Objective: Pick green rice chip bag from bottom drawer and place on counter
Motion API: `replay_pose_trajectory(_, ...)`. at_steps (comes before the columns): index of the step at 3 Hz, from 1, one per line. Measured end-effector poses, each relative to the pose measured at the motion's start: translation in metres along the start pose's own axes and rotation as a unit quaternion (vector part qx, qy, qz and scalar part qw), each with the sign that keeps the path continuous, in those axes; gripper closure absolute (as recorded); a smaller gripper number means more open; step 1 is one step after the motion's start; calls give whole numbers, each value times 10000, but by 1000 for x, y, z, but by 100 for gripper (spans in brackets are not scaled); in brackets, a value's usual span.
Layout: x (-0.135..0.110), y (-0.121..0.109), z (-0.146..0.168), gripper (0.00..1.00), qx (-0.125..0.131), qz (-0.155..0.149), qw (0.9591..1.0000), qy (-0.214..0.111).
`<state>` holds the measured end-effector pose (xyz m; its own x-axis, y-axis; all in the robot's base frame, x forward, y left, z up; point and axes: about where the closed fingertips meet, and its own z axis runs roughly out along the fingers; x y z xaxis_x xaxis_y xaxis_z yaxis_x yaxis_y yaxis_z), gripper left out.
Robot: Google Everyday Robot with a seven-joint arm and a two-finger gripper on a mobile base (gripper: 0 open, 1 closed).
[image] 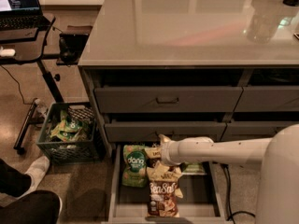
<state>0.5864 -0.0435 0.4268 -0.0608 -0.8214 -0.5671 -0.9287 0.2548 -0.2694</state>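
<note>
Our white arm comes in from the lower right of the frame, lying almost level and stretched out toward the left. Our tool sits at its end, just below the frame's centre.
</note>
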Motion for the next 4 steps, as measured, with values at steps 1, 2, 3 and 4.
replay_pose_trajectory(1, -17, -10, 27, 0, 185, -198, 9991, -340)
replay_pose_trajectory(2, -18, -8, 30, 0, 170, -232, 9989, -360)
replay_pose_trajectory(3, -20, 2, 66, 0, 104, -376, 9985, -385)
replay_pose_trajectory(4, -18, 13, 144, 0, -221, -380, 9976, -534)
